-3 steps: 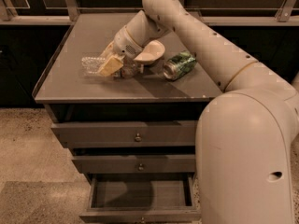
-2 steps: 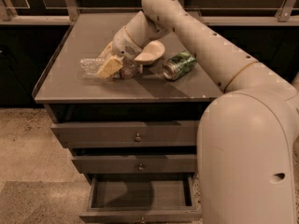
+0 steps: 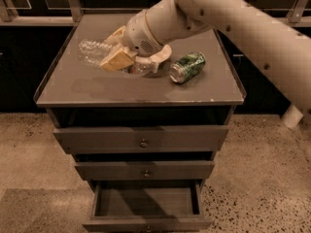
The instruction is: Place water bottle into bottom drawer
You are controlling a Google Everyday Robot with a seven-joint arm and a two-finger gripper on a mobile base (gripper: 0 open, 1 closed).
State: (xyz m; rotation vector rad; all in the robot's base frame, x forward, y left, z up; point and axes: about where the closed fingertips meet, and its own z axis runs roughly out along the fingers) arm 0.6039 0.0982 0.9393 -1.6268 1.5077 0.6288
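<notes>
The gripper [image 3: 113, 46] is sitting over the left side of the cabinet top [image 3: 97, 89], at the end of the arm [image 3: 204, 8]. Its two tan fingers [image 3: 117, 58] are closing around the middle of the bottle [image 3: 92, 52], one on each side, so it is holding the bottle. The rest of the bottle is sticking out on both sides. I cannot tell if the bottle is touching the top or hanging just above it.

A white bowl [image 3: 158, 57] is lying just beside the gripper, and a green can [image 3: 188, 67] is lying near the bowl on its right.

The bottom drawer [image 3: 146, 203] is standing open, far below, and nothing is showing inside it.

I think the job is at the pick-up step. To do it well, the gripper should be squeezing gently, because a thin bottle can squash or slip out. It should go straight up first, so it is not bumping the bowl. Then it should move out past the front edge and come down low into the bottom drawer before letting go.
</notes>
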